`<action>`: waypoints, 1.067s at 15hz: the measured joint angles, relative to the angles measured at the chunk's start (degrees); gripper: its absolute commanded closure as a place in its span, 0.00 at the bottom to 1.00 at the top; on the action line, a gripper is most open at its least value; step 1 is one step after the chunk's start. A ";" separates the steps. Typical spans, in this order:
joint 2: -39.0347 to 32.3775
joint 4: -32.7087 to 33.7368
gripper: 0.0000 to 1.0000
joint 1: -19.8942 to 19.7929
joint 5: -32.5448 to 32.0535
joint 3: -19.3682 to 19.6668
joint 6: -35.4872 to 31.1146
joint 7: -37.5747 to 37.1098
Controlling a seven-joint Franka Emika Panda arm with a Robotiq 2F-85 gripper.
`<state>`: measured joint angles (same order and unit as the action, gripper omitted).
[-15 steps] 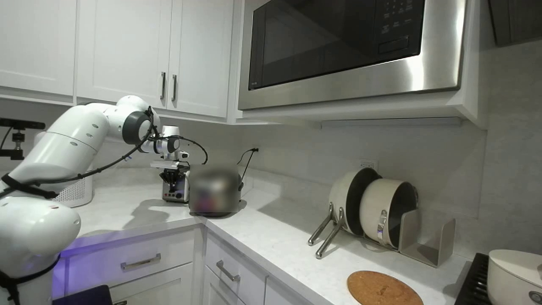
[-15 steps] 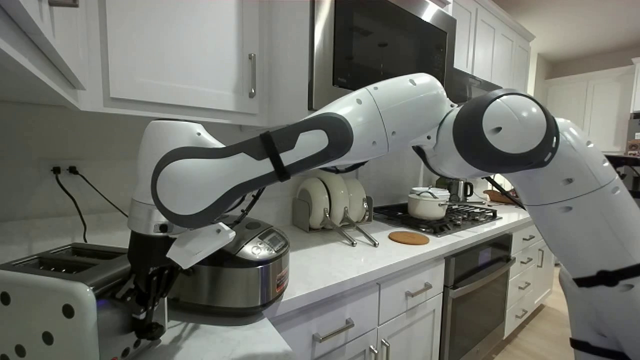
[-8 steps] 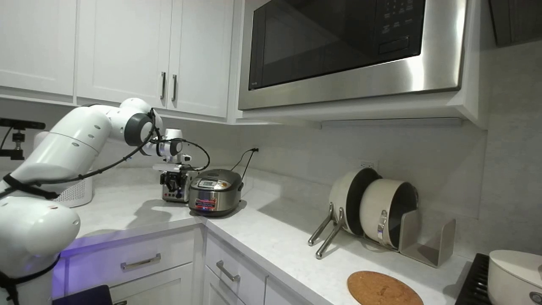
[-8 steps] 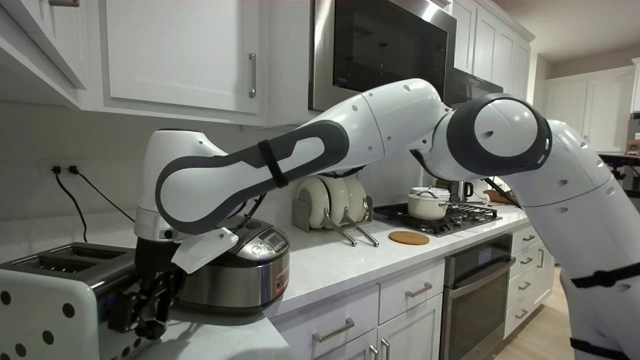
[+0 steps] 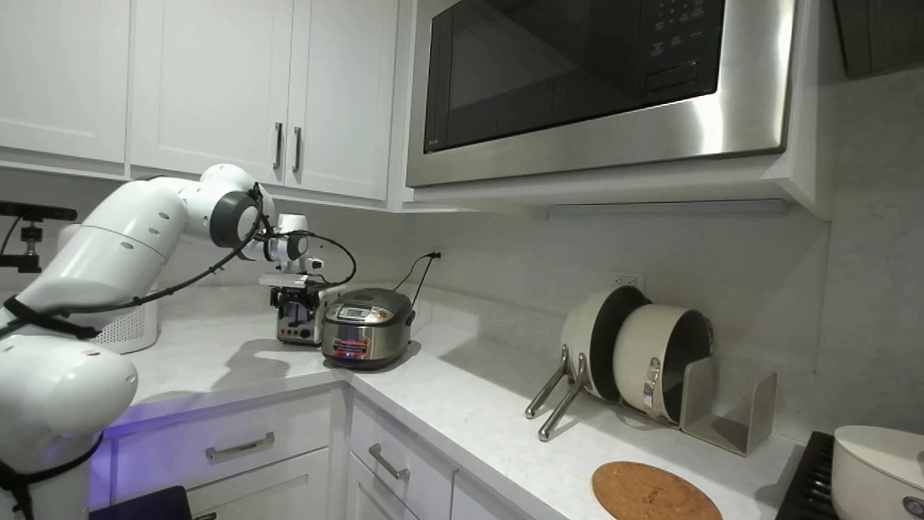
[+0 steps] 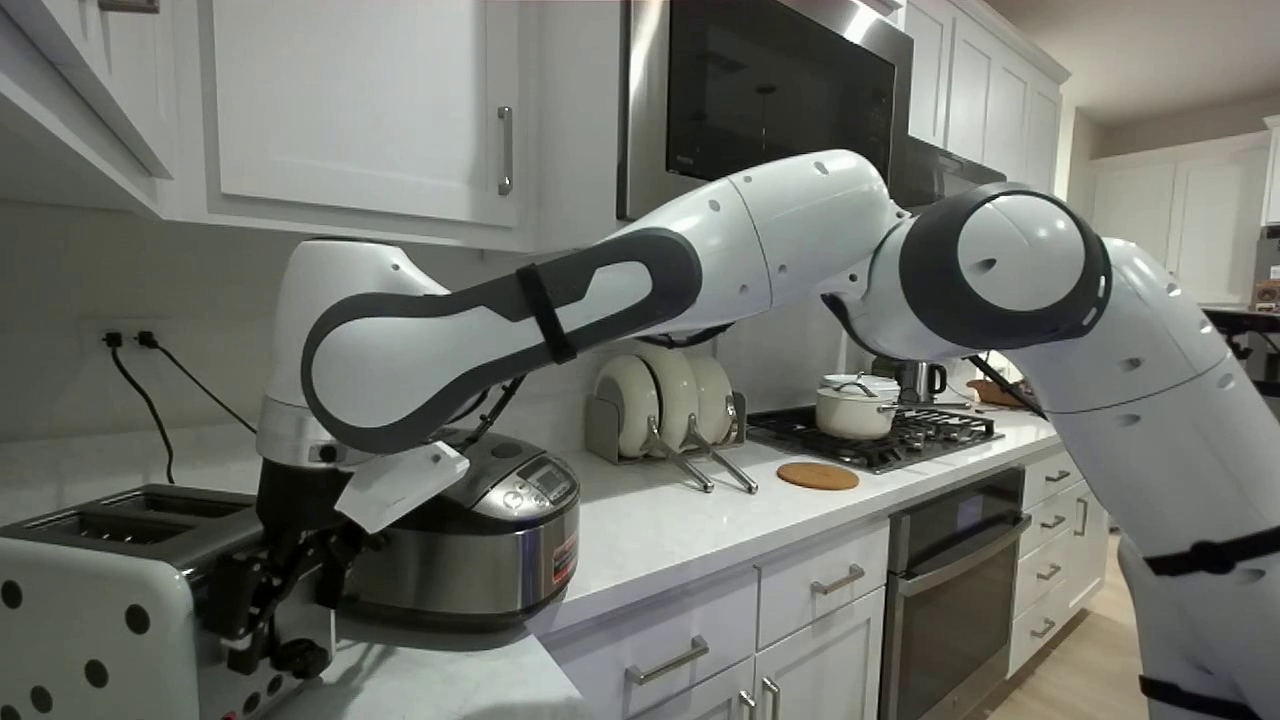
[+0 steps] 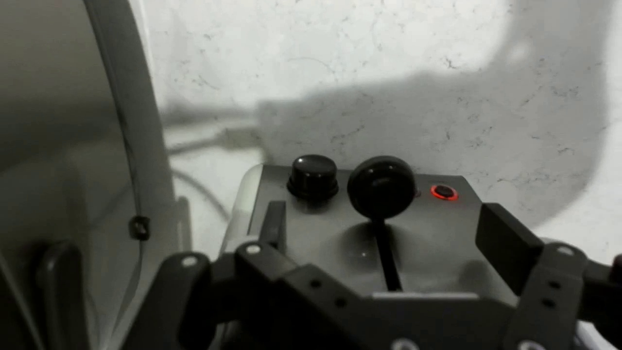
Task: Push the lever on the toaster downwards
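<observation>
The toaster (image 6: pixel 90 620), white with dark spots on its side and two dark slots on top, stands in the counter's corner. On its grey metal end panel, in the wrist view, the lever (image 7: pixel 381 187) shows as a round black knob at the top end of a dark vertical slot. Beside the lever sit a black dial (image 7: pixel 313 177) and a button (image 7: pixel 444 192) ringed in red light. My gripper (image 7: pixel 384 233) is open wide, its fingers apart on either side of the slot, with nothing held. In an exterior view the gripper (image 6: pixel 285 615) hangs just above the lever's knob, against the panel.
A round silver cooker (image 6: pixel 450 560) stands close beside the toaster and the gripper. White wall cabinets (image 5: pixel 209 87) hang above the arm. Farther along the counter are a rack of pans (image 5: pixel 657 361) and a cork mat (image 5: pixel 653 491). A white perforated cylinder stands behind the arm.
The gripper has gone from shut fingers by the lever's knob to wide open. The arm dipped slightly, then rose again. The lever's knob looks to be in the same place.
</observation>
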<state>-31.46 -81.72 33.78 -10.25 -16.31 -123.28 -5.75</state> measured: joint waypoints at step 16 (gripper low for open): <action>19.65 -1.89 0.00 2.11 -0.91 -0.05 16.25 -1.47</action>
<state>-11.81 -83.61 35.89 -11.16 -16.37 -107.02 -7.22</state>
